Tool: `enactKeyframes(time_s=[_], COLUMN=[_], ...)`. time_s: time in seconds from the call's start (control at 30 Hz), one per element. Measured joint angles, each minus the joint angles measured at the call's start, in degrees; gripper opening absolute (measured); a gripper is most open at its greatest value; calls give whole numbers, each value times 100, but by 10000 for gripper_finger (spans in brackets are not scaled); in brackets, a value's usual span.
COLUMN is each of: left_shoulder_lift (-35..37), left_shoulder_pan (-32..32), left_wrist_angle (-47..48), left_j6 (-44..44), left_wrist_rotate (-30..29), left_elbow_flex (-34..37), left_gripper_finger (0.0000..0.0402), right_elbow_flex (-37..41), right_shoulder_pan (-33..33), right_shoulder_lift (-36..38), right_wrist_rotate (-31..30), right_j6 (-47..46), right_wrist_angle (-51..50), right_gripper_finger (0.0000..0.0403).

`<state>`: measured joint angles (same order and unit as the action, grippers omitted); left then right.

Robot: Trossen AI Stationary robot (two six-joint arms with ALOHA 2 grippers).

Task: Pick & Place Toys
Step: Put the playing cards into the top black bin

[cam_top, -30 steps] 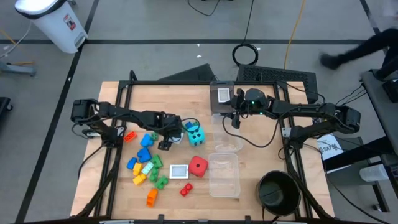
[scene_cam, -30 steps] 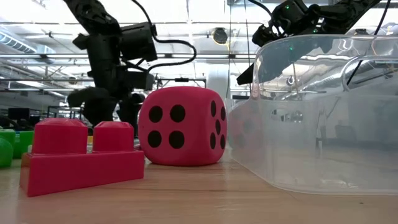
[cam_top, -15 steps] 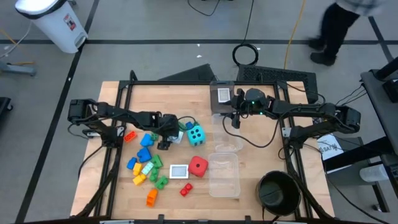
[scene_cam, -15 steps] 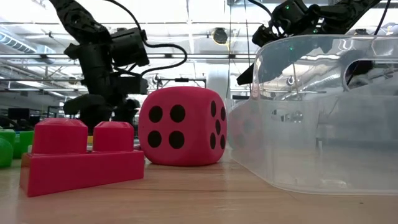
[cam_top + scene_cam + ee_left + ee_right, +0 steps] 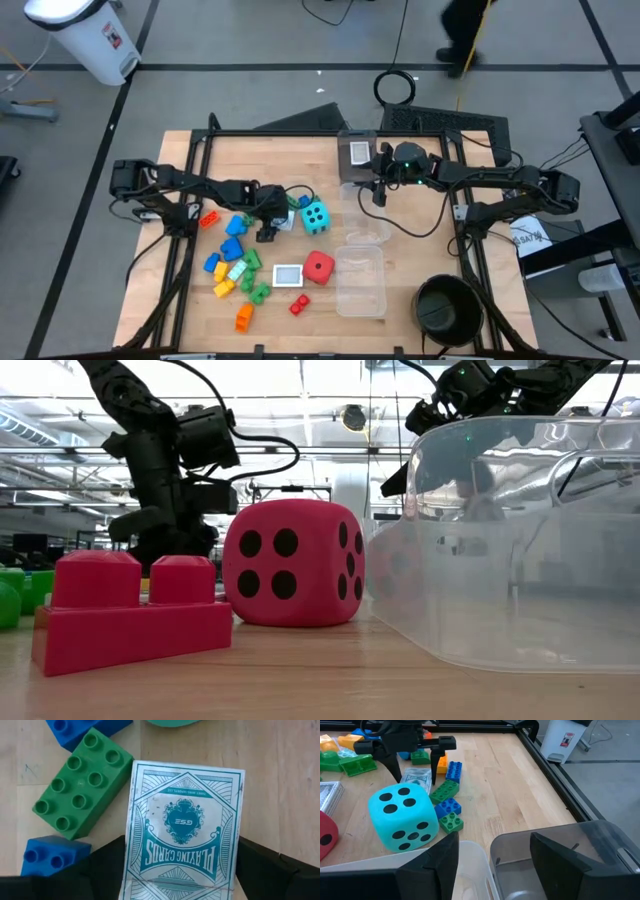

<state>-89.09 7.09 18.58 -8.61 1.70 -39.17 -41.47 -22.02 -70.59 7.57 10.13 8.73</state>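
Observation:
A teal-and-white playing-card pack (image 5: 182,825) lies flat on the wooden table beside a green brick (image 5: 80,782) and a blue brick (image 5: 52,857). My left gripper (image 5: 181,842) points down over it, open, one finger at each long side; it also shows in the high view (image 5: 268,230). The cyan die (image 5: 314,216) stands just right of it. The red die (image 5: 318,267), a white card (image 5: 287,275) and more bricks (image 5: 235,255) lie nearer the front. My right gripper (image 5: 378,192) hangs open above the clear boxes and holds nothing. My left gripper has its fingers (image 5: 107,865) at the two long sides of the card pack (image 5: 131,862), near one short end, coming from above and pointing down. Whether they touch the pack I cannot tell. The pack lies flat on the table.
Two clear boxes (image 5: 360,280) stand right of the toys, and a smoky one (image 5: 360,165) at the back. A black round bowl (image 5: 447,308) sits at the front right. A red brick (image 5: 135,610) lies near the front edge. Bare wood is open at the far left.
My left gripper has sunk a little toward the card pack and rolled slightly about its own axis. The right arm has kept still. A person has walked past beyond the table's far side.

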Motion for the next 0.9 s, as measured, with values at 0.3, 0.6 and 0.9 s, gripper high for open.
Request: enactKeyframes(time_s=[0.3,0.6,0.9], left_shoulder_lift=[457,619,615], left_shoulder_pan=[-142,-591,-815], left_wrist_angle=[1489,1487,-485], left_j6=[139,-551,-2208], left_wrist_rotate=[-1272,-3262,-4640], left_elbow_flex=[-799,-1407,-1463], left_gripper_finger=[311,313,313], right_elbow_flex=[0,0,-2], right_shoulder_pan=[1,2,48], right_shoulder_lift=[0,-1,-883], right_wrist_rotate=[0,0,7], right_j6=[0,-126,-1510], right_wrist_angle=[54,941,2316], right_gripper_finger=[211,211,208])
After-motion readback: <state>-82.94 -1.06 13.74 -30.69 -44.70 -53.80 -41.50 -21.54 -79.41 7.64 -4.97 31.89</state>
